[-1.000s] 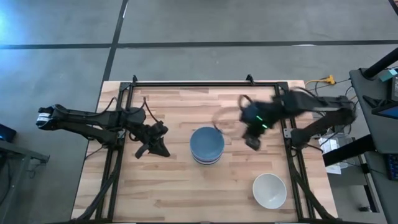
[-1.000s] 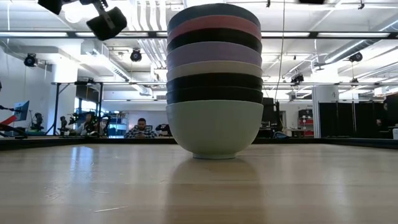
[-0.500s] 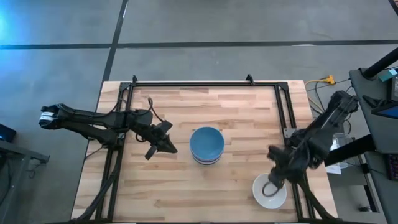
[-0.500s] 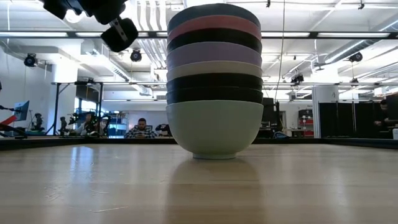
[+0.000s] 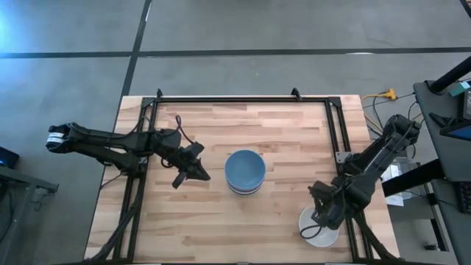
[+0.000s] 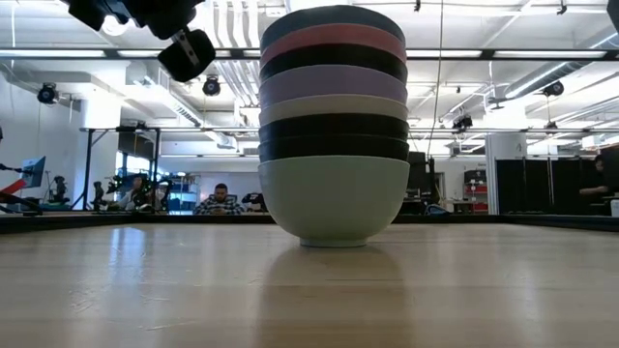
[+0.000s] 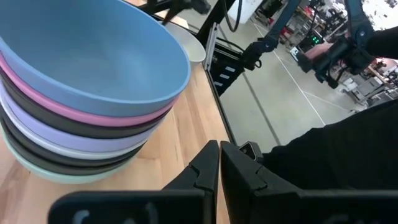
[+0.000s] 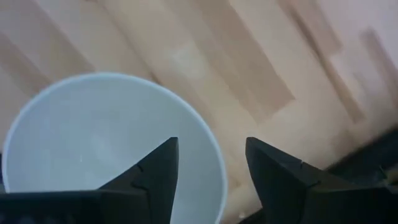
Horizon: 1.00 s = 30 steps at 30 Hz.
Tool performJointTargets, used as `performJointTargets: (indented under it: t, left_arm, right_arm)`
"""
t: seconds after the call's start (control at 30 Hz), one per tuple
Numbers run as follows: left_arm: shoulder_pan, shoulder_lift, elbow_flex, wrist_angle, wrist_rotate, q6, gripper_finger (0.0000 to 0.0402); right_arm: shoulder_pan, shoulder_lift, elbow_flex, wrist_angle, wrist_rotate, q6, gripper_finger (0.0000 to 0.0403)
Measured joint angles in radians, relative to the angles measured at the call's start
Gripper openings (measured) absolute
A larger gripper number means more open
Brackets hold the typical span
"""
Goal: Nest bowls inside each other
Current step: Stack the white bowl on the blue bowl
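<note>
From above, the right gripper (image 5: pixel 321 218) is hanging over the white bowl (image 5: pixel 319 232) near the table's (image 5: pixel 221 221) near right corner; the stack (image 5: pixel 244 172) is sitting mid-table, the left gripper (image 5: pixel 193 174) waiting beside it, fingers together. At the right wrist, fingers (image 8: pixel 158 168) are spread, straddling the bowl's rim; it should probably pinch squarely. Nothing is blocking the way.

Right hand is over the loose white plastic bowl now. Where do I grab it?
Take the white round plastic bowl by its thin rim, from above, one finger inside and one outside. It sits upright, mouth open, and the open right hand already straddles the rim on the side facing it.
</note>
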Motion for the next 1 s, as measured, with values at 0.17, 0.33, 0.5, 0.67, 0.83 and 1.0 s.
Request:
performJointTargets:
  t: [0.17,0.33,0.5,0.67,0.83,1.0]
  left_arm:
    - [0.0,-0.001,0.0,0.001,0.001,0.002,0.0]
    - [0.001,-0.001,0.001,0.001,0.002,0.003,0.0]
    - [0.001,-0.001,0.001,0.001,0.002,0.005,0.0]
    - [0.001,-0.001,0.001,0.0,0.002,0.005,0.0]
    - [0.001,-0.001,0.001,0.001,0.002,0.005,0.0]
    - [0.008,-0.001,0.001,0.005,0.003,0.005,0.0]
  right_arm:
    - [-0.001,-0.006,-0.054,0.079,-0.046,-0.125,0.0173]
    - [-0.003,-0.016,-0.114,0.104,-0.111,-0.17,0.0162]
    - [-0.005,-0.017,-0.164,0.223,-0.178,-0.216,0.0157]
    - [-0.019,-0.018,-0.175,0.335,-0.182,-0.235,0.0157]
    - [-0.045,-0.025,-0.178,0.454,-0.183,-0.238,0.014]
    - [-0.071,-0.022,-0.179,0.497,-0.207,-0.244,0.0066]
